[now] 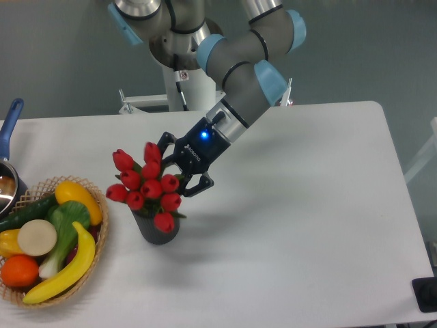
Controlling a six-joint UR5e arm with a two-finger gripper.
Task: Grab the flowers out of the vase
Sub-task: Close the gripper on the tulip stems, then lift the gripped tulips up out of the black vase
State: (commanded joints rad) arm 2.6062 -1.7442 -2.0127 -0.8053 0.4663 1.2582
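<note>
The flowers (145, 180), a bunch of red closed tulip buds, stand in the vase (159, 230), a short dark ribbed cylinder at the left-middle of the white table. My gripper (181, 165) comes in tilted from the upper right and sits right at the bunch's upper right side. One finger (164, 141) shows behind the top buds and the other finger (200, 186) shows to the right of the buds. The stems are mostly hidden by the buds. I cannot tell whether the fingers touch the bunch.
A woven basket (93, 257) with a banana, orange, pepper and other produce sits at the front left, close to the vase. A pot with a blue handle (11, 120) is at the left edge. The arm's base (179, 82) stands behind the table.
</note>
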